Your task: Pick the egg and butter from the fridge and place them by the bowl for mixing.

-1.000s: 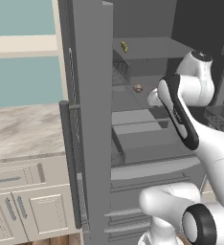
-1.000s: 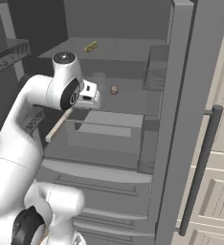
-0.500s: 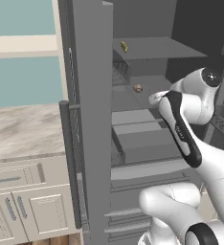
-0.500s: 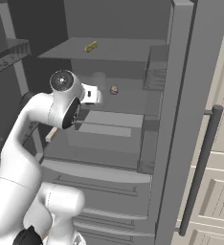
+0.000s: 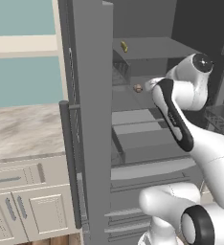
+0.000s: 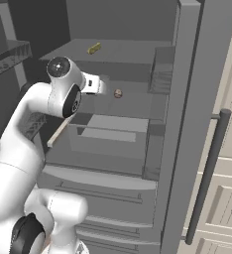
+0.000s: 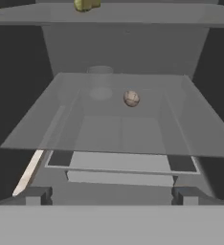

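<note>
Counts: one gripper [image 7: 109, 195], one egg [image 7: 131, 98], one butter [image 7: 86, 5], one fridge [image 5: 92, 119] with its door swung open.

Gripper jaws spread wide, nothing between them, fingertips [image 7: 37, 195] at the front edge of the middle glass shelf [image 7: 47, 129].

Versus a second ago the arm has risen slightly and pushed in toward that shelf; egg and butter haven't moved.

Egg: tiny pale beige ball, sits mid-shelf, well ahead of the gripper. Butter: small yellow-olive stick lying on the shelf above, further back.
</note>
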You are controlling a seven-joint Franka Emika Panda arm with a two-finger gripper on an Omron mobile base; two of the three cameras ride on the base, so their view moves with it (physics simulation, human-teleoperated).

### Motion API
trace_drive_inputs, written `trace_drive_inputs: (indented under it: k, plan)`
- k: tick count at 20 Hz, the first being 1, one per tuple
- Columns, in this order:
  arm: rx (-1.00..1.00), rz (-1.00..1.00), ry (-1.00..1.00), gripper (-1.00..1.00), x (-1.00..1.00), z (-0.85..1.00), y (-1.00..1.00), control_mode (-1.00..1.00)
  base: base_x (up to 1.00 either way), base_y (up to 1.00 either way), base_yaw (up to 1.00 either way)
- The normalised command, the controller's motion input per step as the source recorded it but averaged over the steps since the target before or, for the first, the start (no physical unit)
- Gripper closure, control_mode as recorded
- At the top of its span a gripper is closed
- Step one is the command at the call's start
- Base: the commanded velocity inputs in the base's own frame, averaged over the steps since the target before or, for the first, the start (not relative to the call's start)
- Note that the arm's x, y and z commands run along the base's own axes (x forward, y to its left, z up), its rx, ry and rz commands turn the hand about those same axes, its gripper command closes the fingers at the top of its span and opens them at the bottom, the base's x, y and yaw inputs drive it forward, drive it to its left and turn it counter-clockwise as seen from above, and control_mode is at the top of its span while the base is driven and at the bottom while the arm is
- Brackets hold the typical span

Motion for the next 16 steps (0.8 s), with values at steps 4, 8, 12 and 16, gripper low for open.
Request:
trace_drive_inputs:
  k: [4,8,12,16]
  plan:
    - [0.0,-0.01,0.02,-1.0,0.33,0.21,-0.07,-1.0,0.0,0.0,0.0]
    - [0.0,0.0,-0.03,-1.0,0.26,-0.25,-0.14,-1.0,0.0,0.0,0.0]
    - [0.0,0.0,-0.05,-1.0,0.23,-0.6,-0.19,-1.0,0.0,0.0,0.0]
    - [0.0,0.0,-0.01,-1.0,0.22,-0.65,-0.13,-1.0,0.0,0.0,0.0]
